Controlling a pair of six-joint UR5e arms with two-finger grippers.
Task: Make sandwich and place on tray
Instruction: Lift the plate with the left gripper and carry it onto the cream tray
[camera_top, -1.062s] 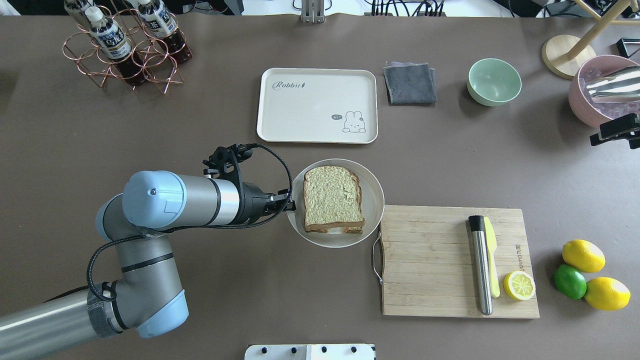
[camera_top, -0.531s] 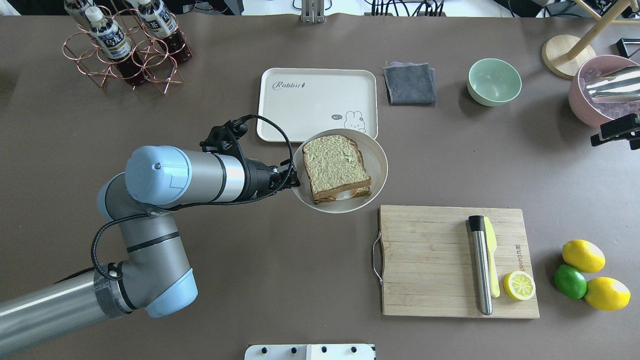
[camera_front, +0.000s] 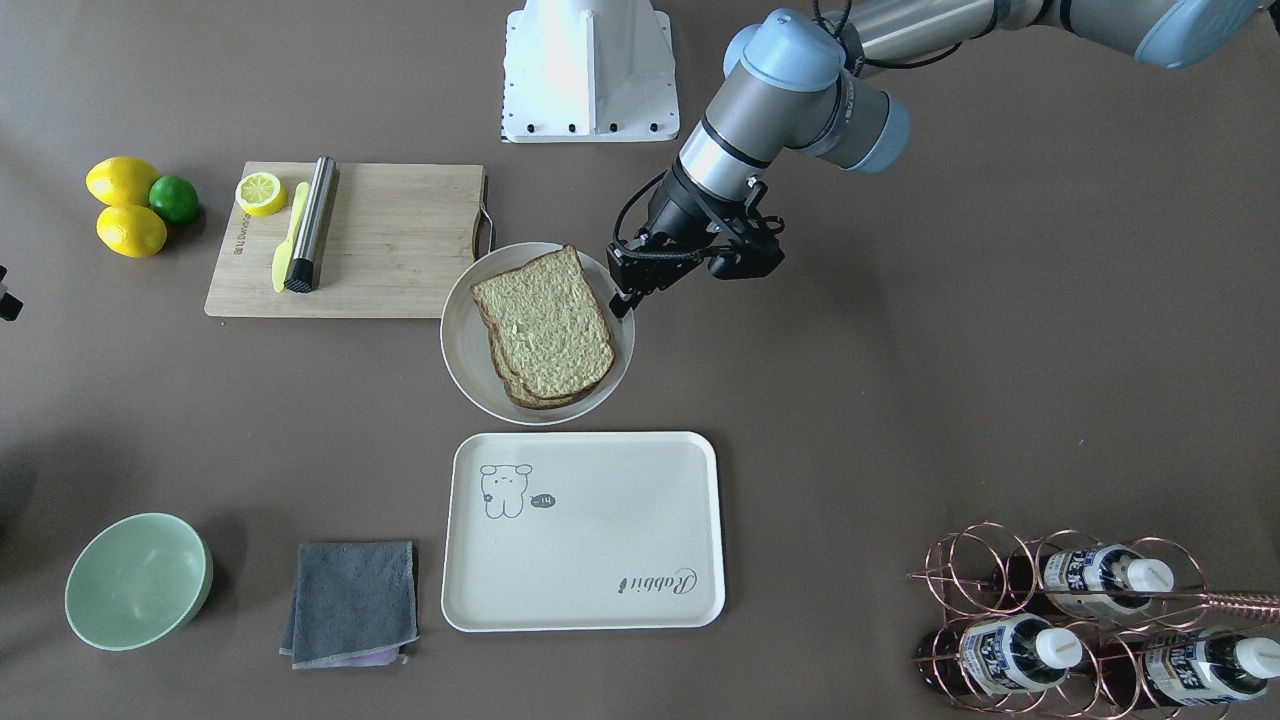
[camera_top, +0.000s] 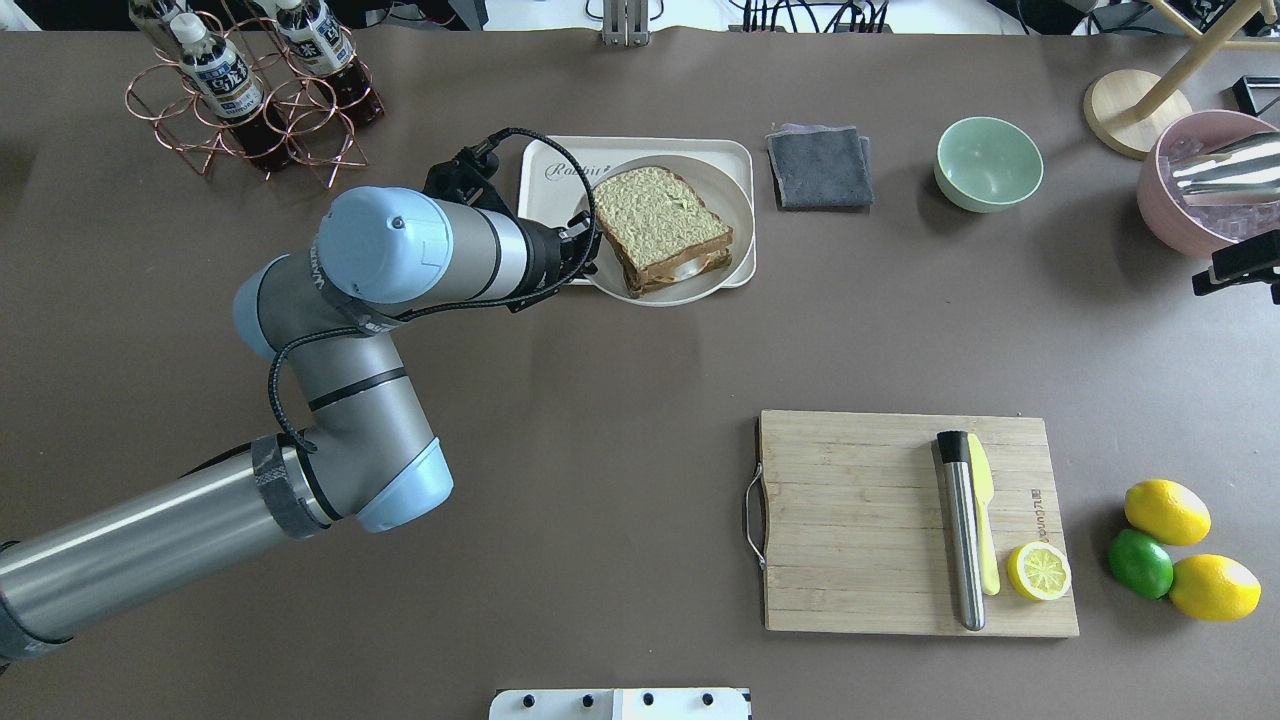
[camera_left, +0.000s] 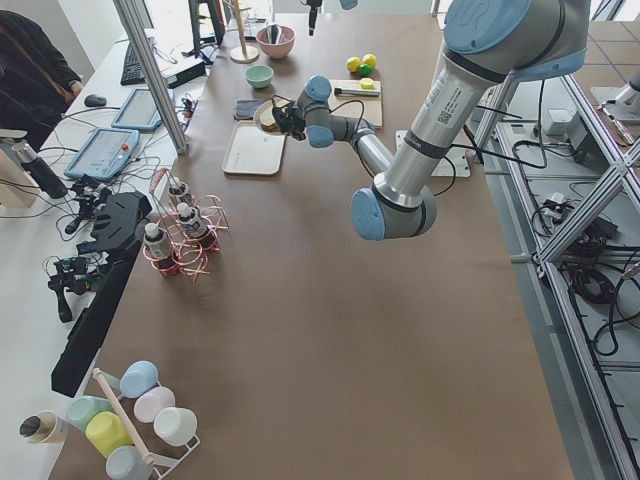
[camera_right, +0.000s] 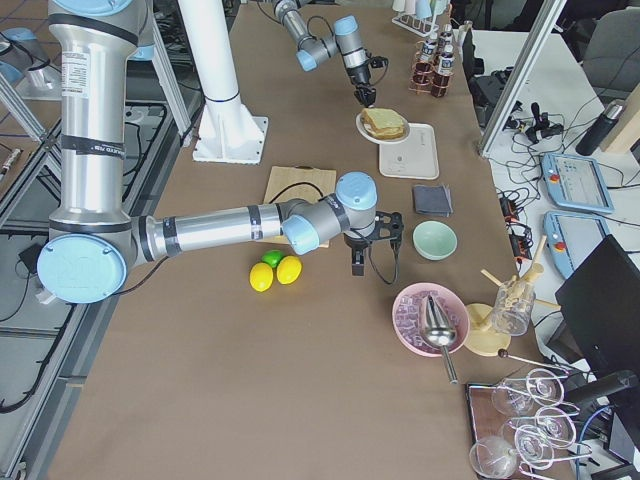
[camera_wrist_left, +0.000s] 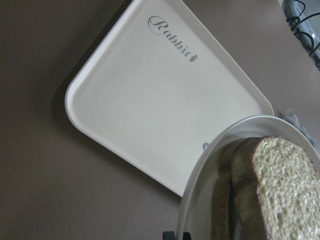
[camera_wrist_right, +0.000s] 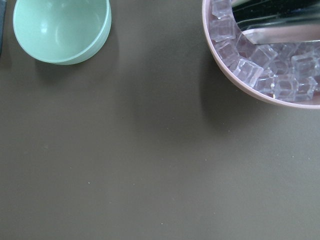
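The sandwich (camera_top: 660, 225), two speckled bread slices with a bit of white egg (camera_top: 690, 265) showing between them, lies on a round light-grey plate (camera_top: 690, 295). My left gripper (camera_top: 585, 255) is shut on the plate's left rim and holds it in the air over the cream tray (camera_top: 545, 195). In the front view the plate (camera_front: 465, 350) and sandwich (camera_front: 545, 330) hang just short of the tray (camera_front: 600, 540). The left wrist view shows the tray (camera_wrist_left: 150, 100) below the plate rim (camera_wrist_left: 200, 200). My right gripper (camera_top: 1235, 262) hovers at the far right; it is open.
A wooden cutting board (camera_top: 860, 520) with a yellow knife, a metal cylinder and a lemon half lies front right, with lemons and a lime (camera_top: 1140, 563) beside it. A grey cloth (camera_top: 820, 165), green bowl (camera_top: 988, 163) and pink ice bowl (camera_top: 1200, 190) sit behind. A bottle rack (camera_top: 250, 90) stands far left.
My left arm has lifted the plate with the sandwich off the table and carried it away from me, from beside the cutting board to above the tray.
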